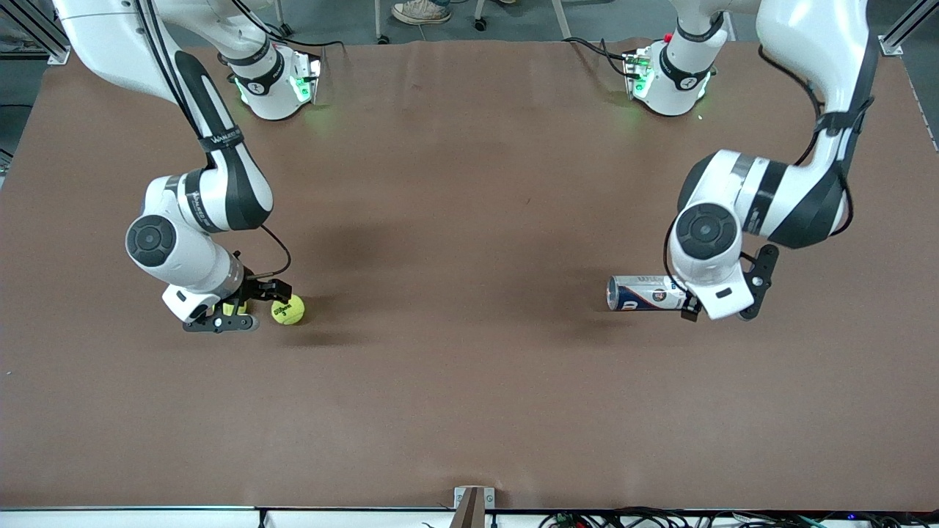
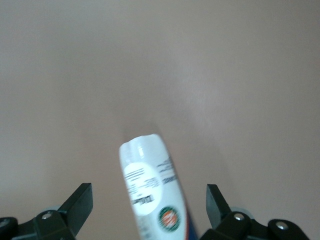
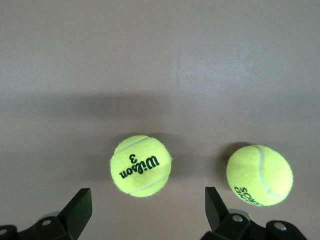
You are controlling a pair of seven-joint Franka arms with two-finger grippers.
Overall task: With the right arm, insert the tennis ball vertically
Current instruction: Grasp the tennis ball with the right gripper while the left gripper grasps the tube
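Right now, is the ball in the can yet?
Not yet. Nothing looks done: two tennis balls lie on the table, and the can lies on its side. In hand: the right pincer hangs open over one ball; the left pincer is open above the can. Grabbing, standing the can up and dropping the ball in remain.

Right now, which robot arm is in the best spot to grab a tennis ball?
The right arm. Its claw is open and low over the table beside the tennis balls, one lined up between its fingers. The left claw is open above the can at the left arm's end.
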